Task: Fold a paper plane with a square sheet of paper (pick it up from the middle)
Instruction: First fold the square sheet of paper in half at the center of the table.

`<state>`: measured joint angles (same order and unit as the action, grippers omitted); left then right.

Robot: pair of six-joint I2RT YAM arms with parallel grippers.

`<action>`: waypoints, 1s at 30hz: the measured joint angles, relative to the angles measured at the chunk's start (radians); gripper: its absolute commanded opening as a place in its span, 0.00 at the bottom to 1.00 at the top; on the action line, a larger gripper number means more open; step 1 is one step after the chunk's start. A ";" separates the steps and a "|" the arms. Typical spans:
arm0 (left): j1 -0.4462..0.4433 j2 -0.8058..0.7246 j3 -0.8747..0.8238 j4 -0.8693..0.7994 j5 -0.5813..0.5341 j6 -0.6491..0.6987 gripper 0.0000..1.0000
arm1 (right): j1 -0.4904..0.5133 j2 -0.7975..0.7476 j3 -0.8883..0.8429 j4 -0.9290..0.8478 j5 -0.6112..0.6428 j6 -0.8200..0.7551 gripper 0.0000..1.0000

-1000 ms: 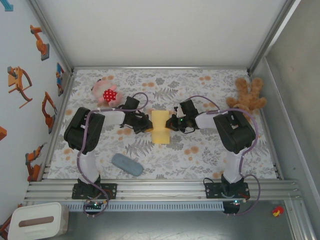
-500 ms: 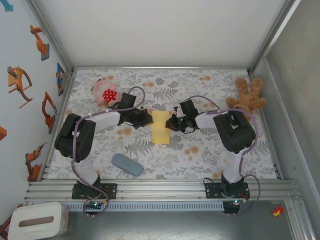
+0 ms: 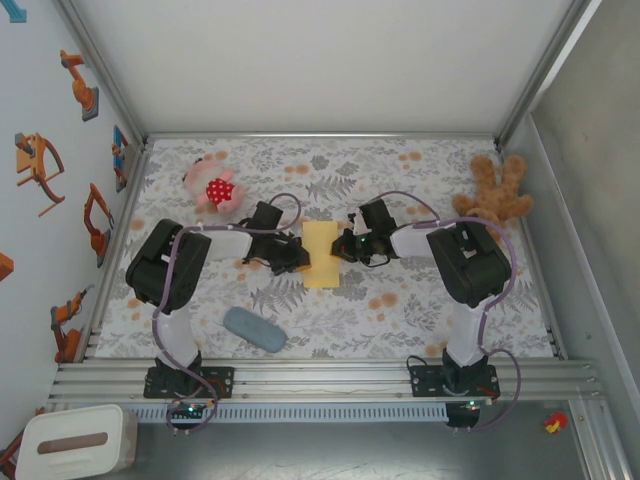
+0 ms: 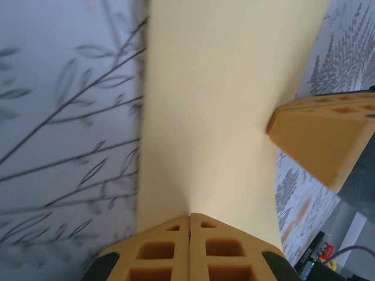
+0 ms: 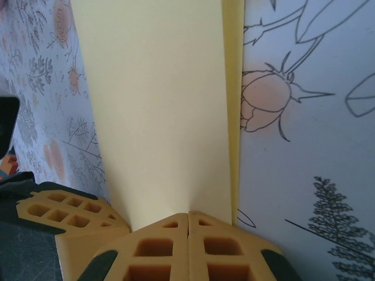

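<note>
The square sheet of paper lies folded into a narrow yellow rectangle at the middle of the flowered table. My left gripper meets its left edge and my right gripper its right edge. In the left wrist view the shut tan tips pinch the sheet's near edge, where a small pucker starts, and the right gripper's fingers sit on the far side. The right wrist view shows shut tips on the paper, with a lower layer peeking out along one side.
A pink plush with a red dotted bow lies at the back left and a brown teddy bear at the back right. A grey-blue oblong pad lies front left. Metal frame rails edge the table.
The left arm's elbow swung out to the left and came back. The paper has stayed a narrow rectangle. The right arm has stayed put.
</note>
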<state>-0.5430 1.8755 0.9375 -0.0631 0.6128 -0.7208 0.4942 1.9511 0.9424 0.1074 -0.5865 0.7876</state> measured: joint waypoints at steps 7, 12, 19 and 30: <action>0.081 -0.125 -0.062 -0.149 -0.051 0.048 0.00 | 0.000 -0.001 0.000 0.000 0.001 0.000 0.00; 0.010 -0.182 0.010 -0.171 -0.066 0.031 0.00 | 0.000 -0.001 0.000 -0.001 0.003 0.000 0.00; -0.090 -0.049 0.087 -0.076 -0.046 -0.041 0.00 | 0.000 -0.001 0.000 0.000 0.003 0.001 0.00; -0.074 -0.057 -0.084 0.062 -0.035 -0.079 0.00 | 0.000 -0.002 -0.005 0.007 0.003 0.000 0.00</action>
<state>-0.6174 1.8183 0.8532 -0.0013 0.5774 -0.8001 0.4946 1.9491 0.9379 0.1143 -0.5838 0.7879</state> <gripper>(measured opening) 0.042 0.048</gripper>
